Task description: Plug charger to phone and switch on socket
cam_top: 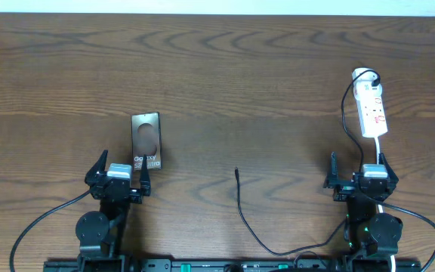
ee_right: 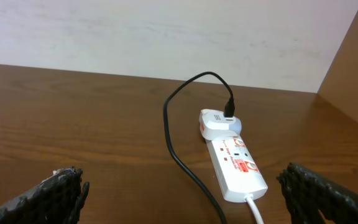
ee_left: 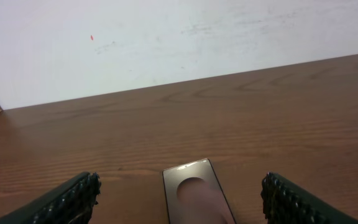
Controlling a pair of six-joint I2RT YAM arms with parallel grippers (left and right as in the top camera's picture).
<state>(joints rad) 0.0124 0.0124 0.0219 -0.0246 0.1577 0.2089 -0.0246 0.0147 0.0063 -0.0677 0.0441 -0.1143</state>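
Observation:
The phone (cam_top: pixel 146 141) lies flat on the table at left centre, pale silver with a dark circle and "Galaxy" lettering; in the left wrist view the phone (ee_left: pixel 194 196) sits between the spread fingers. My left gripper (cam_top: pixel 118 175) stands open just in front of its near end, and the same left gripper (ee_left: pixel 180 205) holds nothing. The charger cable (cam_top: pixel 242 211) runs across the table front, its small tip (cam_top: pixel 236 171) lying free mid-table. The white socket (cam_top: pixel 371 108) lies at far right with a white adapter plugged in; the socket (ee_right: pixel 235 165) shows ahead of my open right gripper (ee_right: pixel 182 199), which is the right gripper (cam_top: pixel 359 175) overhead.
A white cord (ee_right: pixel 255 208) leaves the socket's near end toward the right arm. A pale wall (ee_right: pixel 166 31) rises behind the table's far edge. Thick black arm cables (cam_top: pixel 32 227) loop near the front edge by both arm bases.

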